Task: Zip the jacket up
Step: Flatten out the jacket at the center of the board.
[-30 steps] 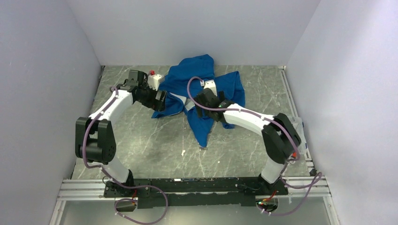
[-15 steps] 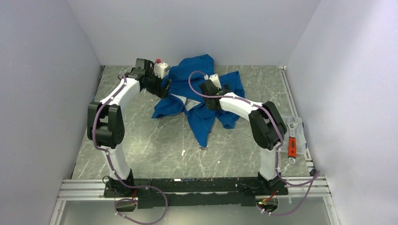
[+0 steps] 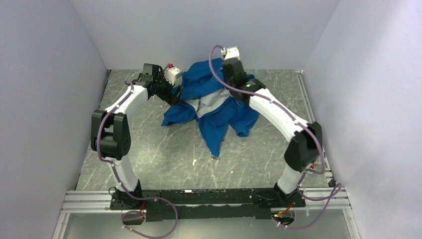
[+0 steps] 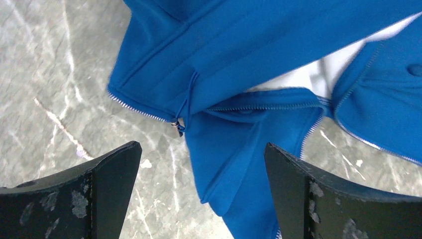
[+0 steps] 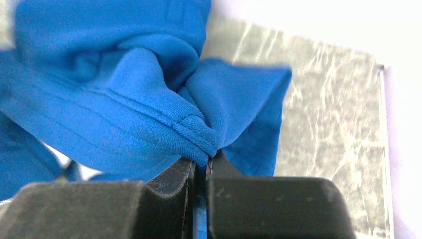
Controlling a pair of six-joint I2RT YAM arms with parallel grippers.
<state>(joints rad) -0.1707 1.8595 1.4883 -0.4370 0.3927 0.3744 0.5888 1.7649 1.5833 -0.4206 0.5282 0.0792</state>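
Note:
The bright-blue jacket (image 3: 219, 119) lies crumpled at the back middle of the table, its front spread so the pale lining (image 3: 211, 103) shows. My right gripper (image 3: 238, 82) is raised over its far right part. In the right wrist view that gripper (image 5: 200, 167) is shut on a ribbed fold of the jacket (image 5: 114, 109), and the cloth hangs bunched from the jaws. My left gripper (image 3: 172, 93) hovers open at the jacket's left edge. In the left wrist view its fingers (image 4: 201, 147) straddle a blue flap, just below the zipper pull (image 4: 178, 127) and the silvery zipper teeth (image 4: 134, 106).
Grey marbled table (image 3: 149, 144), enclosed by pale walls at left, back and right. A metal rail (image 3: 307, 99) runs along the table's right edge. A small white speck (image 3: 194, 162) lies on the table in front of the jacket.
My right gripper shut on the jacket's edge and rose toward the back wall, pulling the front open so more lining shows. The left arm reached the jacket's left edge, and is still moving.

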